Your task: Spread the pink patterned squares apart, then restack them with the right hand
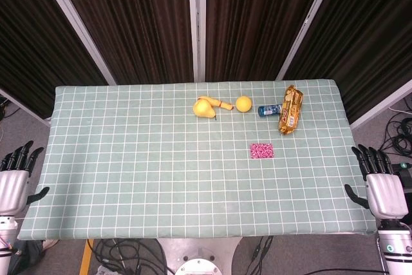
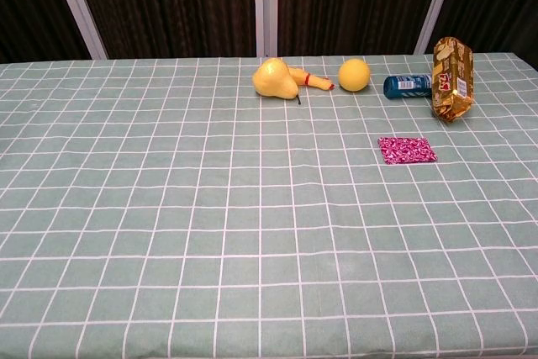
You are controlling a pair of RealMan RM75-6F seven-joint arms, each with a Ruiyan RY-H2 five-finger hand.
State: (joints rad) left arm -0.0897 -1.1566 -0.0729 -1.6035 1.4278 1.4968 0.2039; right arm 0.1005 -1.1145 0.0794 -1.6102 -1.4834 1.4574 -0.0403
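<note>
The pink patterned squares (image 1: 262, 151) lie as one flat stack on the green checked cloth, right of the middle; the chest view shows the stack (image 2: 407, 150) too. My right hand (image 1: 380, 185) hangs off the table's right edge, fingers apart and holding nothing, well to the right of the stack. My left hand (image 1: 16, 175) rests off the left edge, fingers spread and empty. Neither hand appears in the chest view.
Behind the stack lie a gold snack bag (image 1: 291, 110), a small blue can (image 1: 268, 111), a yellow ball (image 1: 243, 104) and a yellow pear (image 1: 205, 107) beside a small orange object (image 1: 223, 104). Dark curtains stand behind the table (image 1: 129, 159).
</note>
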